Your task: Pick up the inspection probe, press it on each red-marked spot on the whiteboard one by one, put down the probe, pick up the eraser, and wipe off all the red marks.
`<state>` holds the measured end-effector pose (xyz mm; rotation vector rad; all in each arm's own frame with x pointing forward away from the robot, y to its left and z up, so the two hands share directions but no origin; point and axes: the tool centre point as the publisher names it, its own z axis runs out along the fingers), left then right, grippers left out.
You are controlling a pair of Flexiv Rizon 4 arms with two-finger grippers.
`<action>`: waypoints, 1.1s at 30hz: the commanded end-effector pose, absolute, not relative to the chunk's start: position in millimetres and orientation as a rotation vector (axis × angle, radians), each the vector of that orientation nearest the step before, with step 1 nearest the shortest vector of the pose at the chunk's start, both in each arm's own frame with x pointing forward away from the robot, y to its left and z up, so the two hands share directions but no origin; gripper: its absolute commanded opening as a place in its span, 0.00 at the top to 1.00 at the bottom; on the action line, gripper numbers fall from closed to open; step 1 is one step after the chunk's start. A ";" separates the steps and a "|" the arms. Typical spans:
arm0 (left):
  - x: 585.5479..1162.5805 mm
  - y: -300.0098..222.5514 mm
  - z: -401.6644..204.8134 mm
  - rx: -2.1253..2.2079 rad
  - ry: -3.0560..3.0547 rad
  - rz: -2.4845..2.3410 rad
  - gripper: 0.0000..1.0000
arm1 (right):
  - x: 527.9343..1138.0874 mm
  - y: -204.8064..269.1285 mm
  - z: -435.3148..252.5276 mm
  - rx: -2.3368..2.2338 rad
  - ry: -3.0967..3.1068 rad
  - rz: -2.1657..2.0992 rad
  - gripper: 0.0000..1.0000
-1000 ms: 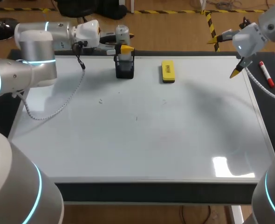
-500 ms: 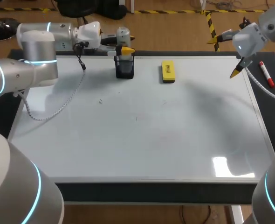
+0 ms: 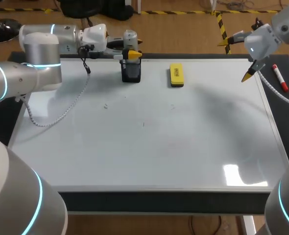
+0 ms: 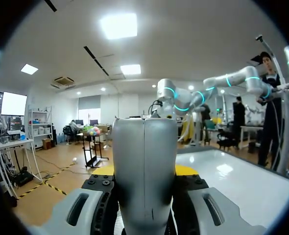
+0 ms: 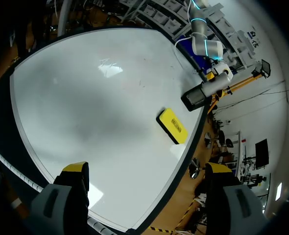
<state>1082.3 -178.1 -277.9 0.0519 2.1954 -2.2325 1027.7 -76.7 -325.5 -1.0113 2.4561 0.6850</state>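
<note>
The grey cylindrical probe [image 3: 129,35] is clamped between the yellow-tipped fingers of my left gripper [image 3: 131,45], held upright just above a black holder [image 3: 131,72] at the whiteboard's far edge. In the left wrist view the probe [image 4: 144,161] fills the gap of the left gripper [image 4: 145,172]. The yellow eraser [image 3: 176,75] lies flat on the whiteboard [image 3: 149,147] to the right of the holder. My right gripper [image 3: 236,59] hangs open and holds nothing above the board's far right corner. Seen from the right gripper [image 5: 147,170], the eraser [image 5: 173,126] lies well ahead. Only faint small specks [image 3: 105,105] show on the board.
A red marker [image 3: 280,78] lies on the dark table strip right of the whiteboard. The left arm's grey cable [image 3: 61,112] droops onto the board's left part. The board's raised frame [image 3: 159,192] borders it at the front.
My left arm has shifted slightly to the right with the probe, its yellow fingertip a little lower over the holder. The right arm has not moved.
</note>
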 end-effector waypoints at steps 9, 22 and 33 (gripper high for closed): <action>1084.5 -175.4 -277.8 0.036 2.195 -2.232 0.40 | 1027.5 -77.1 -325.0 -1.015 2.458 0.681 0.00; 1083.6 -174.7 -273.6 0.033 2.189 -2.226 0.00 | 1027.5 -77.1 -325.0 -1.015 2.458 0.681 0.00; 1081.2 -170.2 -252.7 0.045 2.168 -2.195 0.00 | 1027.5 -77.1 -325.0 -1.015 2.458 0.681 0.00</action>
